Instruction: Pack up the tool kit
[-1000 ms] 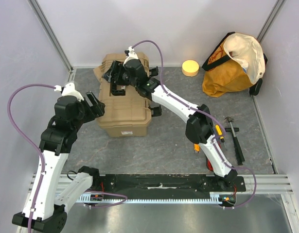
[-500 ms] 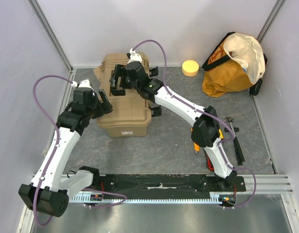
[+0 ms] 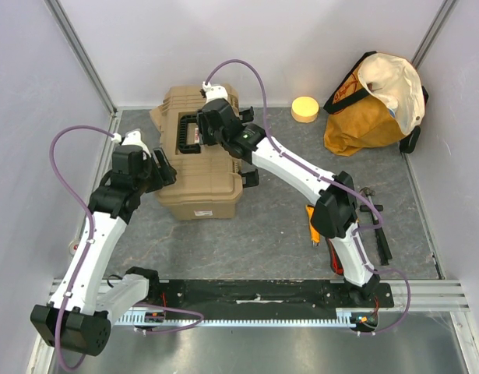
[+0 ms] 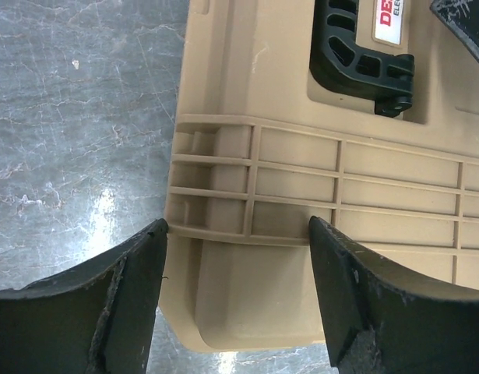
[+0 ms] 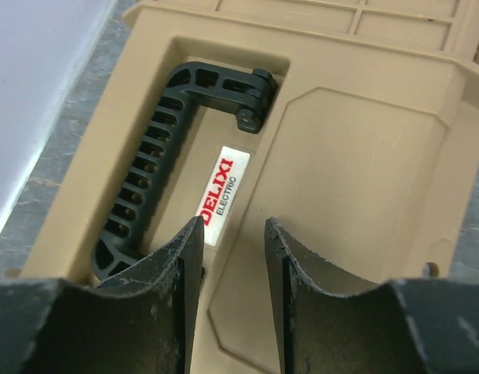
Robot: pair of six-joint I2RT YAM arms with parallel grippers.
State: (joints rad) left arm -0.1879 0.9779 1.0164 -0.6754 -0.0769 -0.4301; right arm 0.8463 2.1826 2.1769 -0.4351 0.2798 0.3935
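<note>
Arms both reach to the toolbox, which sits shut at the back left of the table. Left arm rises from its base and bends forward, its gripper low at the box's left side. Its jaws are spread wide, tips at the ribbed corner edge, gripping nothing. Right arm stretches diagonally across the table, elbow raised, wrist over the lid. Its gripper hangs above the red-white label, jaws a narrow gap apart and empty — the black handle lies in its recess just beside one finger.
</note>
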